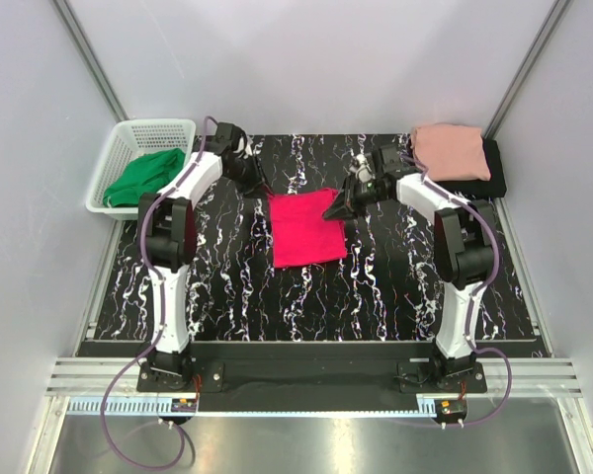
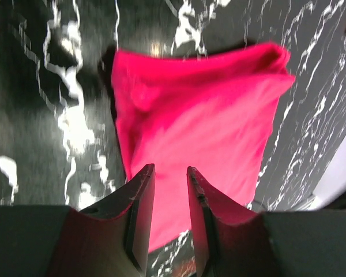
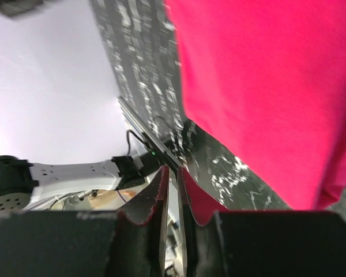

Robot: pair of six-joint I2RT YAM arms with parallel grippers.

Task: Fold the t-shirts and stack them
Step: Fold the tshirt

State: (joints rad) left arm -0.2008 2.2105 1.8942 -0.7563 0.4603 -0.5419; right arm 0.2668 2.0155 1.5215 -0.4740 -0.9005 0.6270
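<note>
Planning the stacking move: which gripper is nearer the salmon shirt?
Right. The right gripper is near-left of the salmon shirt; the left gripper is across the crimson shirt, farther left.

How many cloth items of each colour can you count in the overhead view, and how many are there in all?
Crimson-pink shirt: 1
Salmon-pink shirt: 1
Black shirt: 1
Green cloth, in the white basket: 1
Total: 4

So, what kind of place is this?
Most likely a robotics lab test cell: plain white walls enclose a black marbled table, two arms are bolted at its near edge, and folded t-shirts are stacked in a corner.
</note>
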